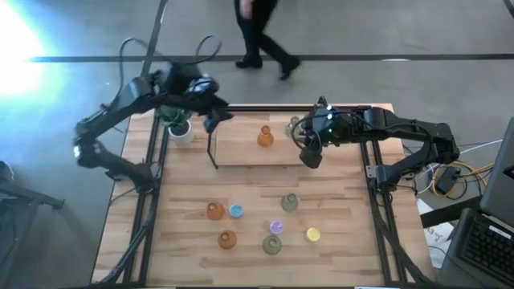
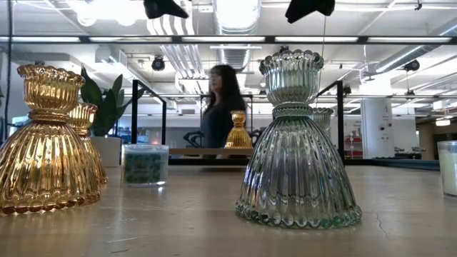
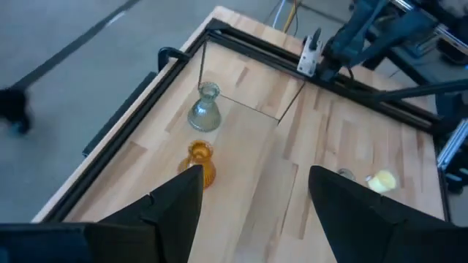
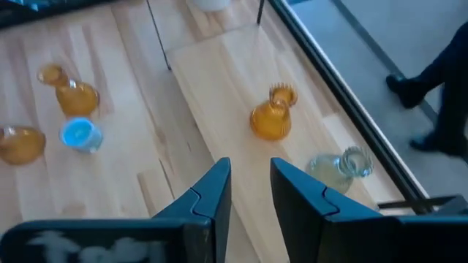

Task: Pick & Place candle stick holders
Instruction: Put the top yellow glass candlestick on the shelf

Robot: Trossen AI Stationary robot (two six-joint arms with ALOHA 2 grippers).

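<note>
Two candle stick holders stand on a raised wooden board (image 1: 241, 152) at the back: an amber one (image 1: 265, 138) and a clear greenish one (image 1: 293, 126). Several more stand on the near table: two amber (image 1: 214, 210) and two olive, with small blue (image 1: 236, 210), purple and yellow (image 1: 313, 234) jar candles. My left gripper (image 1: 213, 116) (image 3: 256, 183) hovers open and empty over the board's left end. My right gripper (image 1: 309, 156) (image 4: 251, 175) hovers over the board's right part, near the two holders (image 4: 272, 115), with a narrow gap between its fingers and nothing in it.
A white potted green plant (image 1: 178, 124) stands at the back left, beside my left gripper. Black frame rails (image 1: 152, 193) run along the table's left and right sides. A person (image 1: 261, 32) walks on the floor beyond the far edge.
</note>
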